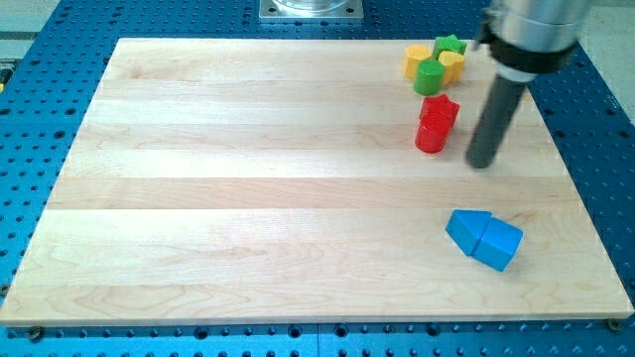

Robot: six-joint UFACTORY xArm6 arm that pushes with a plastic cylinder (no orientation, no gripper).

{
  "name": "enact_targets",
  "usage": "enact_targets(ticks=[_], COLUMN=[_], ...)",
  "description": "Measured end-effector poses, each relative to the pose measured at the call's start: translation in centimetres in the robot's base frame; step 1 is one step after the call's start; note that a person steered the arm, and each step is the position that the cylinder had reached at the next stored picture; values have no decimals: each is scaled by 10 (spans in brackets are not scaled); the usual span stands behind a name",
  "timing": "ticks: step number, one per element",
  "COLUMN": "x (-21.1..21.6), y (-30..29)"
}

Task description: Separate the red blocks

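Observation:
Two red blocks touch each other at the view's upper right: a red star-like block (pixel 440 110) above and a red cylinder (pixel 431 137) just below it. My tip (pixel 481 162) rests on the board to the right of the red cylinder, a small gap away. The dark rod rises from it toward the view's top right.
A cluster of two yellow blocks (pixel 418 58), a green cylinder (pixel 429 76) and a green star (pixel 450 46) sits just above the red blocks. Two blue blocks (pixel 483 238) lie together at the lower right. The wooden board (pixel 248 178) rests on a blue perforated table.

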State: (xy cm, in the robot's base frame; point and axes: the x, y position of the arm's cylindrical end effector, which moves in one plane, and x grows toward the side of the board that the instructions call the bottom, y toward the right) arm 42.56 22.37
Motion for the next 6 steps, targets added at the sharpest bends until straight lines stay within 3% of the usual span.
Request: enact_targets(ticks=[2,3,4,5,6], x=[-19,-62,-75,-62,6], y=[-46,17,-28,-87,-166])
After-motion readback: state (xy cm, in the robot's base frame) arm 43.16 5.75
